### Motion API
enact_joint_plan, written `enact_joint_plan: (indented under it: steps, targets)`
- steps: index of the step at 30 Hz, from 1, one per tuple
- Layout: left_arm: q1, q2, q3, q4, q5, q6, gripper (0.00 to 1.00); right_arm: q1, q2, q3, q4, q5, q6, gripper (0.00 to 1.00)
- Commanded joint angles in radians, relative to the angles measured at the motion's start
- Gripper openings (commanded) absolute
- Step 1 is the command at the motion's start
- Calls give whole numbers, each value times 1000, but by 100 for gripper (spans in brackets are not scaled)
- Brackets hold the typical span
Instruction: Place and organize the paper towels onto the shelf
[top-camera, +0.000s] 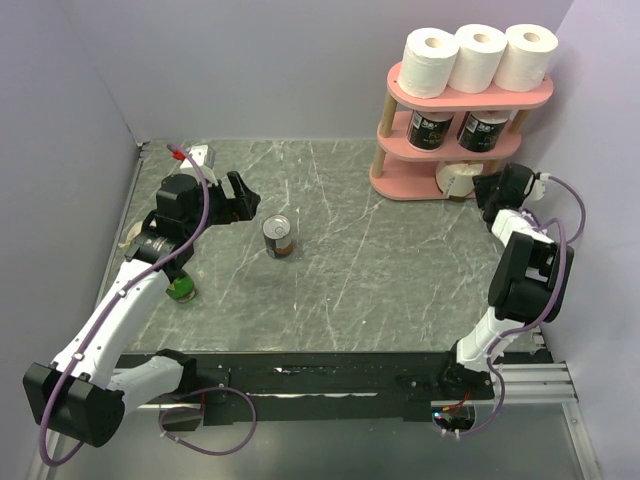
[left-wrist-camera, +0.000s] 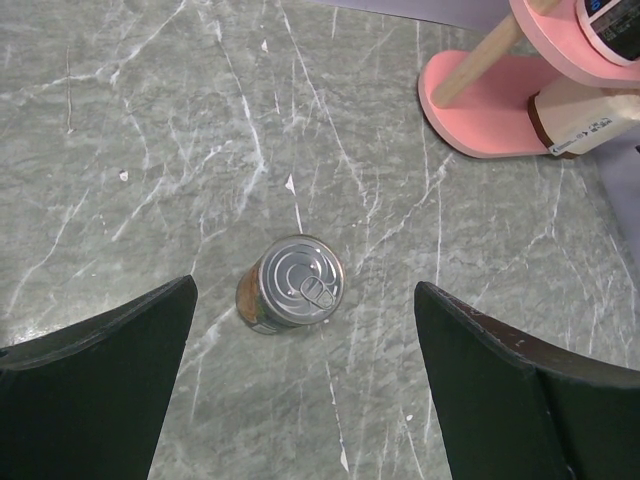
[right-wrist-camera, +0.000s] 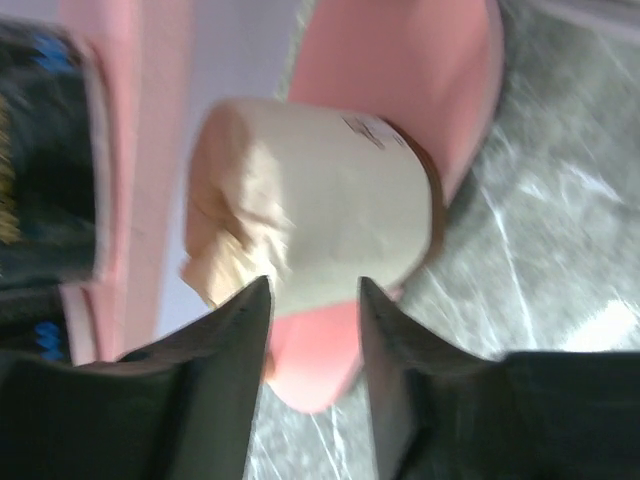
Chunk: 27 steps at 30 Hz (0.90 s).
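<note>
The pink three-tier shelf (top-camera: 398, 183) stands at the far right. Three white paper towels (top-camera: 480, 55) stand on its top board. Two black-printed rolls (top-camera: 458, 130) stand on the middle board. A cream roll (top-camera: 460, 179) stands upright on the bottom board, and it also shows in the right wrist view (right-wrist-camera: 330, 220). My right gripper (top-camera: 493, 190) is just right of that roll. In its wrist view the gripper (right-wrist-camera: 313, 295) is partly open, with its fingertips just short of the roll and nothing between them. My left gripper (top-camera: 240, 200) is open wide and empty above the table (top-camera: 400, 290).
A small metal can (top-camera: 279, 237) stands mid-table just ahead of my left gripper (left-wrist-camera: 305, 288), and it shows in the left wrist view (left-wrist-camera: 293, 293). A green object (top-camera: 181, 291) lies under the left arm. Purple walls close the left, back and right sides.
</note>
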Motion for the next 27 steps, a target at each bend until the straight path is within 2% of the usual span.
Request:
enact_joint_plan:
  steps: [1,10,16,27]
  targets:
    - [-5,-27,11,31,-13,18,96,1,-46,-63,47,-41,32,43]
    - [-7,-30,13,31,-17,20,96,81,33,-112,287,-90,116,42]
    - [-7,-34,16,31,-19,23,96,121,89,-80,312,-55,157,43]
    - [-7,-33,16,29,-22,23,96,145,175,-86,484,11,210,43]
